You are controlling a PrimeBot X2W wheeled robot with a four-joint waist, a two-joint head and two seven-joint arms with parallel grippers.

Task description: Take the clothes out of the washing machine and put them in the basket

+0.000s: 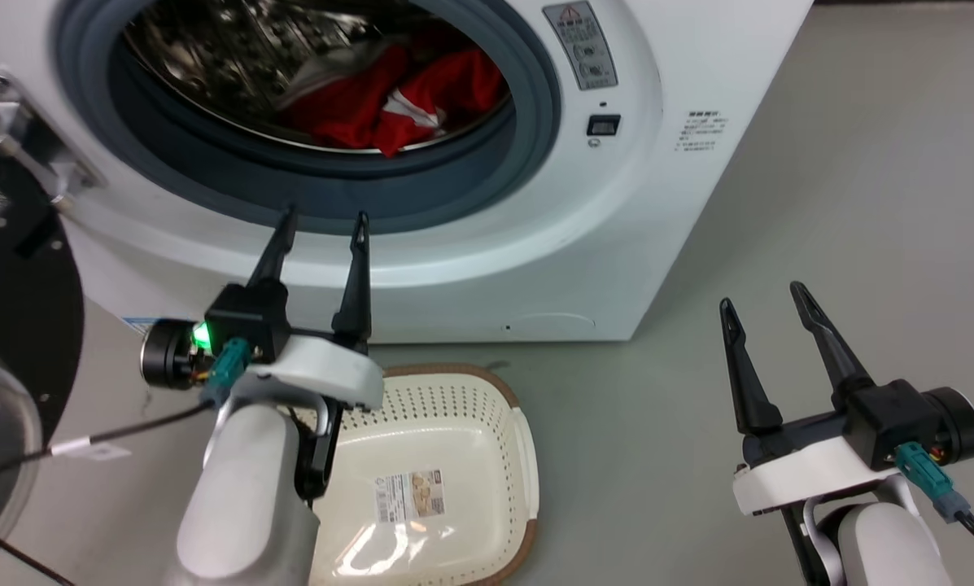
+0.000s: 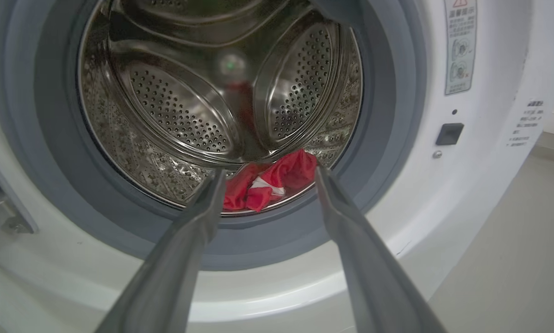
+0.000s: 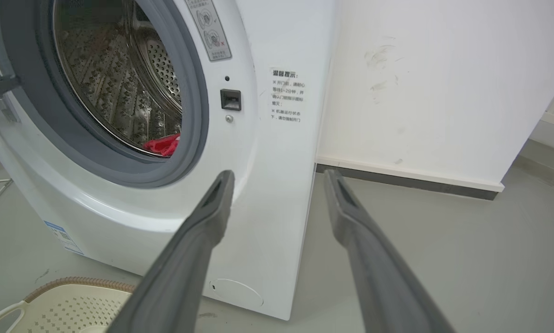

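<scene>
Red clothes point(image 1: 405, 102) with white trim lie at the front bottom of the steel drum of the white washing machine point(image 1: 633, 203); they also show as clothes point(image 2: 270, 185) between my left fingers' tips and as a red patch of clothes point(image 3: 162, 144) behind the gasket. My left gripper point(image 1: 324, 224) is open, empty, and points at the porthole's lower rim, outside the drum. The cream basket point(image 1: 487, 391) stands on the floor before the machine, under my left forearm, with only a label inside. My right gripper point(image 1: 763, 297) is open and empty over the floor to the right.
The machine's black-framed glass door point(image 1: 6, 342) hangs open at the left, with a black cable point(image 1: 128, 427) trailing beside it. Grey floor point(image 1: 861, 203) extends right of the machine to a white wall point(image 3: 420, 92) with a dark skirting strip.
</scene>
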